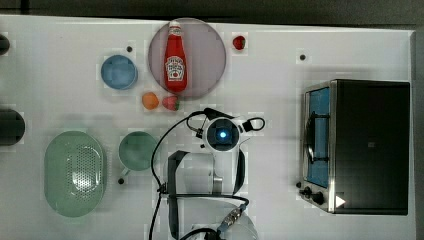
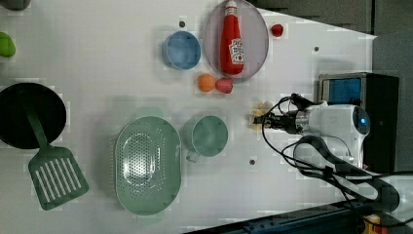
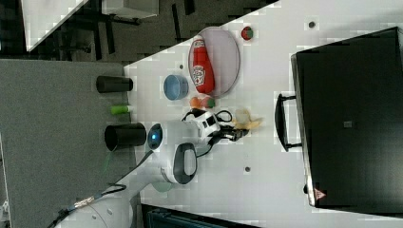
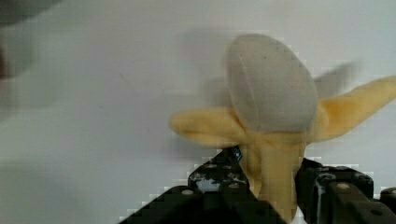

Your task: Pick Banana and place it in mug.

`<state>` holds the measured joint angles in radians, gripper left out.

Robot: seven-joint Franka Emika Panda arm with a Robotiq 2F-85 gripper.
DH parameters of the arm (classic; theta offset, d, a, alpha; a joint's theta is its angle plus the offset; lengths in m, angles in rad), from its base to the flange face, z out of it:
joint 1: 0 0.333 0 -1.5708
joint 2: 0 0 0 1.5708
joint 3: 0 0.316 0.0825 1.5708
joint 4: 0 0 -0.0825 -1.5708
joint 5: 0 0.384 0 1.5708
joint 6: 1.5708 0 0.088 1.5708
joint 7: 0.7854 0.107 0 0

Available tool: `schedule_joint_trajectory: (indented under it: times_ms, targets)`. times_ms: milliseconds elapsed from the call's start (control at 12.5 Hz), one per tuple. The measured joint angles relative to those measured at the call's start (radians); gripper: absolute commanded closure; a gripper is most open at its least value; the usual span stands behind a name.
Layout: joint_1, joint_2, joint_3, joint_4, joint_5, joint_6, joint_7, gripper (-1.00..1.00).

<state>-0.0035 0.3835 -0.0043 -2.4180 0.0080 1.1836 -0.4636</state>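
The banana (image 4: pixel 275 135) sits between the claw (image 4: pixel 273 186) fingers, its peeled tip poking out past them. The claw is clenched around its yellow stem, down at the white tabletop (image 4: pixel 93 93)

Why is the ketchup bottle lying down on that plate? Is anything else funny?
The ketchup bottle lies flat on the round plate, not standing. Near it, a strawberry and an orange ball sit loose on the table. Nothing looks spilled or broken.
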Motion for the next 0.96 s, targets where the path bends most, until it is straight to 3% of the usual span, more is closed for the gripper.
schedule_joint_trajectory:
  times_ms: [160, 320, 480, 720, 800, 880, 960]
  targets:
    - [0.009, -0.079, -0.004, -0.014, -0.016, -0.080, 0.000, 0.37]
    - [0.010, -0.209, 0.004, -0.004, -0.010, -0.288, 0.000, 0.37]
    - [0.019, -0.391, -0.007, 0.105, -0.028, -0.583, 0.000, 0.37]
    - [0.017, -0.568, 0.013, 0.307, -0.036, -0.760, 0.010, 0.37]
    - [0.012, -0.637, 0.047, 0.354, -0.024, -0.780, 0.067, 0.37]
    - [0.007, -0.679, 0.092, 0.359, 0.083, -0.789, 0.114, 0.37]
    - [0.002, -0.697, 0.163, 0.357, 0.122, -0.843, 0.161, 0.37]
